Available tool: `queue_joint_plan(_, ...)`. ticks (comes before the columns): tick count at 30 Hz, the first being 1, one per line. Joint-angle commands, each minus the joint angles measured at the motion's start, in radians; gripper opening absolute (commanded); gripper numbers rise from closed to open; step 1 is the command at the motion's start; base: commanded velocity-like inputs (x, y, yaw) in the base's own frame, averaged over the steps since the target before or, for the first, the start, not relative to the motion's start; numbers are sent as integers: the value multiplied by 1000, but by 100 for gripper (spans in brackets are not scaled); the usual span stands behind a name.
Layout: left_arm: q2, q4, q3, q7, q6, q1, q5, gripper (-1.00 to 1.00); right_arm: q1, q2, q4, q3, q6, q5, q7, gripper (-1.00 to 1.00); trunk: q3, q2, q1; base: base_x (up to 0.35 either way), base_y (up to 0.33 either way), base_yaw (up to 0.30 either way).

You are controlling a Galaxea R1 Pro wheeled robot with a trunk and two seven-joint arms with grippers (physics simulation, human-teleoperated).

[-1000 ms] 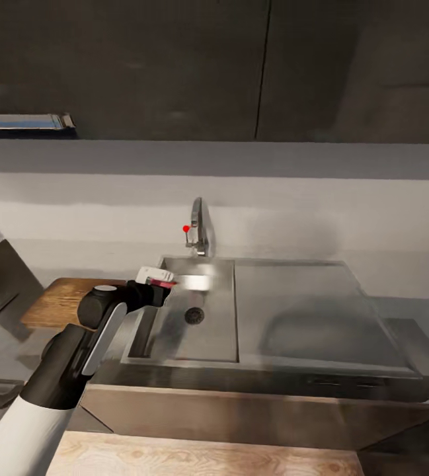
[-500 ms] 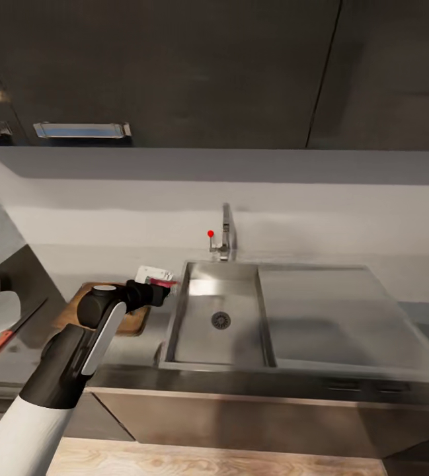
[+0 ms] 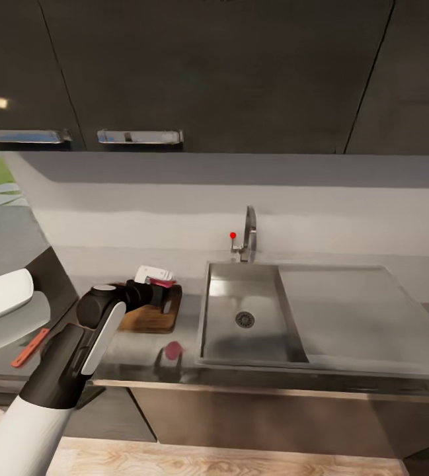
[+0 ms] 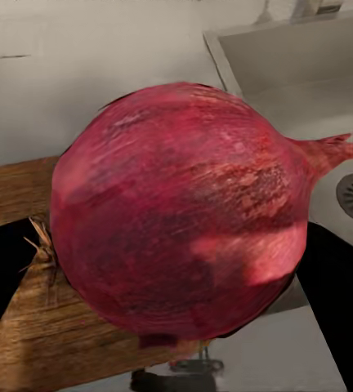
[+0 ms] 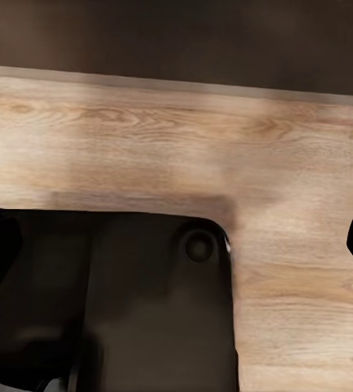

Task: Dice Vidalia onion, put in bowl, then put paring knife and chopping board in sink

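My left gripper [image 3: 164,291] is shut on the Vidalia onion [image 3: 162,283], a big red-skinned bulb [image 4: 185,212] held between two dark fingers [image 4: 340,302]. It hangs over the right end of the dark wooden chopping board [image 3: 149,318], which also lies under the onion [image 4: 25,327] in the left wrist view. Right of the board, the sink [image 3: 222,344] is set into the countertop [image 3: 189,330]; its basin holds just the drain. The white bowl [image 3: 1,296] and the paring knife's reddish handle [image 3: 32,347] are at the far left. My right gripper [image 5: 176,245] hangs open over the floor.
A chrome tap [image 3: 247,241] with a red-tipped lever stands behind the basin, and a flat drainboard [image 3: 353,311] lies to its right. Dark wall cabinets [image 3: 207,73] hang above. The right wrist view has light wood floor [image 5: 185,147] and the robot's dark base [image 5: 127,302].
The camera has turned left, so the sink has slid right in the picture. The left gripper with the onion has gone from the sink's left edge to over the chopping board.
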Motion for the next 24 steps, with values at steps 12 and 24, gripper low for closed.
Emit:
queue_joint_plan(12, 1, 4, -5, 5, 2, -1, 6, -100, 0, 1, 1, -4, 0, 11, -8, 100, 17, -2, 1, 42, 286, 0)
queue_joint_plan(24, 3, 11, -6, 5, 2, 1, 6, -100, 0, 1, 1, -4, 0, 11, -8, 100, 28, -2, 1, 5, 152, 0)
